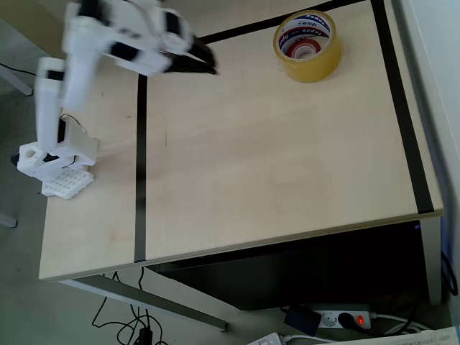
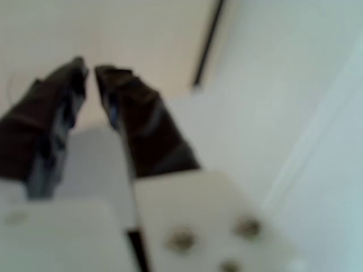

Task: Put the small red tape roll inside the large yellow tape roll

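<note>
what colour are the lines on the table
Black tape lines on the pale wood table, clearest in the overhead view.

**Wrist view: blurred, dark fingers over pale surface**

Picture soft throughout. Two-finger gripper (image 2: pixel 89 71) with dark, glossy fingers (image 2: pixel 144 124) rises from white plastic mount (image 2: pixel 210 218) at bottom, screw heads showing on it. Fingertips stand close, a narrow gap between them, nothing in it. Behind, pale light-wood tabletop (image 2: pixel 142 34). Thin black line (image 2: pixel 207 42), probably a tape strip, runs diagonally at upper middle. Pale, featureless area on the right.
</note>
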Controlling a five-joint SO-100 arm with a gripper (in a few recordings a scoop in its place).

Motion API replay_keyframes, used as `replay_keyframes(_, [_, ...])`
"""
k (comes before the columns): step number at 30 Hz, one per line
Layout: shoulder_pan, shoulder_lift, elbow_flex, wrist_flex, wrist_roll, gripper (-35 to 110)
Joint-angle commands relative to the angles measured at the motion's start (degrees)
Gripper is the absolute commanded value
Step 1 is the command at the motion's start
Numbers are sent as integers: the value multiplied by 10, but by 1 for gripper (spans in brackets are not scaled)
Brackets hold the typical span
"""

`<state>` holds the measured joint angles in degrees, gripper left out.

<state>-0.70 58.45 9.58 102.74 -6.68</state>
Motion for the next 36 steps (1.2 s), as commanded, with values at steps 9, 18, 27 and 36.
replay_keyframes(9, [-7,681,656,-69,10,0])
replay_keyframes(18, [13,1230,1328,-333,13,0])
replay_keyframes(27, [11,1316,1498,-411,36,0])
replay_keyframes(36, [45,1326,1623,-403,36,0])
